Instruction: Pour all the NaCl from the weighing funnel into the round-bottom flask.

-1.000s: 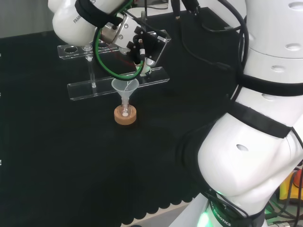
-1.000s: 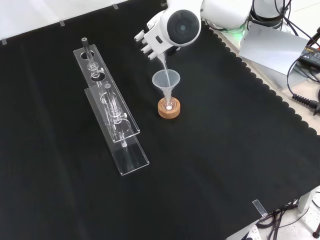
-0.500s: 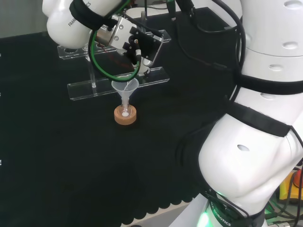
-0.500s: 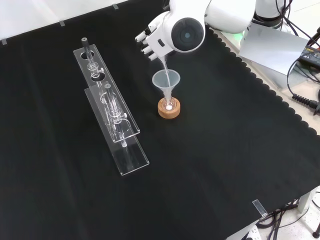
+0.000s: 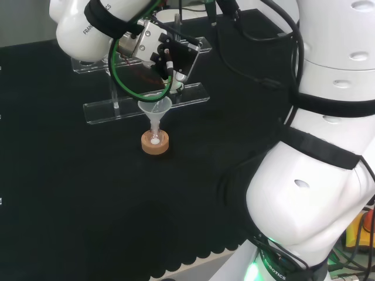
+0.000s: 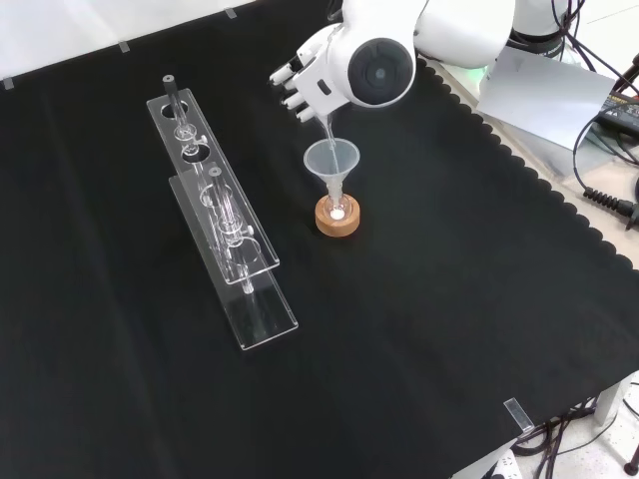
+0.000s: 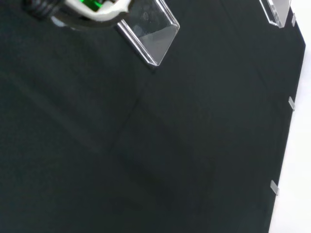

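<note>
The bench is covered with matt black cloth (image 6: 449, 299), smooth and slightly creased, with a scalloped edge at the right of the front view. Left of centre in that view stands a rack (image 6: 225, 239) of clear, glossy plastic with bright edges. At upper centre a translucent, smooth funnel (image 6: 330, 160) sits above a cork ring (image 6: 337, 219), tan, matt and grainy. The clear weighing funnel (image 6: 325, 125) above it looks glassy. The hand (image 6: 305, 75) has glossy white shells with black parts; the arm link (image 5: 304, 199) at the right of the head view is shiny white plastic with matt black bands.
</note>
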